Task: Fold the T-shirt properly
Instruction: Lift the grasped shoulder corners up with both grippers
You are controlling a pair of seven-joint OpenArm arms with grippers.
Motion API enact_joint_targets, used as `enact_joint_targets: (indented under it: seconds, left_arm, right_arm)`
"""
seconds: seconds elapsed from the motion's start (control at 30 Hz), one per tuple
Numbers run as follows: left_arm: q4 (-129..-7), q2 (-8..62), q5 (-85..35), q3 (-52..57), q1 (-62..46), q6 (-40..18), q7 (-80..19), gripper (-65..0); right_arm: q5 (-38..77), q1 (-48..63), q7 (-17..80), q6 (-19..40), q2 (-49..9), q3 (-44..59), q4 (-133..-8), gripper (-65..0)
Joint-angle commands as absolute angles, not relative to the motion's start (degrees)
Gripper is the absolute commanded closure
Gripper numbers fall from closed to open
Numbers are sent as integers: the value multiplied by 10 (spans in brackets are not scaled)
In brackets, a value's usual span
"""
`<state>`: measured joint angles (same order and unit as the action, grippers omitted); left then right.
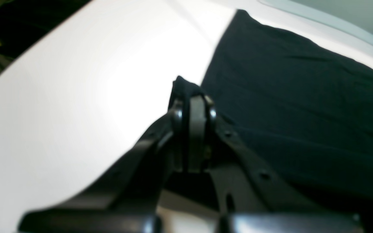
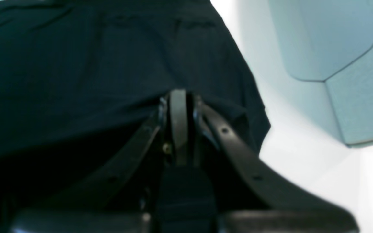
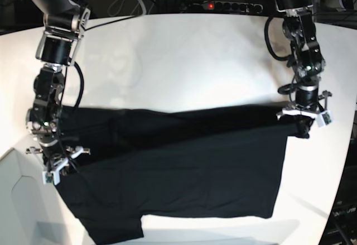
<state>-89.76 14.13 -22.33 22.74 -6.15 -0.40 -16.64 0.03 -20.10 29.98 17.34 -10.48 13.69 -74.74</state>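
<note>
Base view, left to right. The right gripper [image 3: 60, 168] sits at the lower left of the frame, on the left margin of the T-shirt [image 3: 184, 172]. Its jaws are clamped together with black cloth bunched around the tips; the right wrist view shows the same pinch [image 2: 178, 97], the fabric drawn up into a ridge toward the jaws. Judgement: the hold is on the edge so that the edge can be carried over, not dragged.

The T-shirt lies across the lower half of the white table [image 3: 184, 61], spread wide, with a long horizontal crease band along its upper border and one sleeve hanging toward the bottom left of the frame. Neck mark and tag not discernible.

At centre right, the left gripper [image 3: 302, 126] is shut on the garment's upper right corner; the left wrist view shows a small peak of cloth poking out above the closed tips [image 1: 193, 97]. Judgement: both arms hold opposite ends of one edge, keeping it taut and level for a lengthwise fold. Fold appears in progress.
</note>
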Motion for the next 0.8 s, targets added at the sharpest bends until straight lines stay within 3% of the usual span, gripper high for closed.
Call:
enact_joint_targets:
  seconds: [0.0,0.23,0.77]
  left_arm:
    - [-907,157,-222,224,-53,-3,-153,-5]
    - [-873,169,-222,198,-33,-3,-152,-6]
    - [-786,182,-222,151,33,-3,-152,-9]
  right_arm:
    - [3,-223,281,168,-117,138,-750,0]
    - [3,-252,279,168,-131,138,-691,0]
    - [3,-210,243,168,-132,115,-687,0]
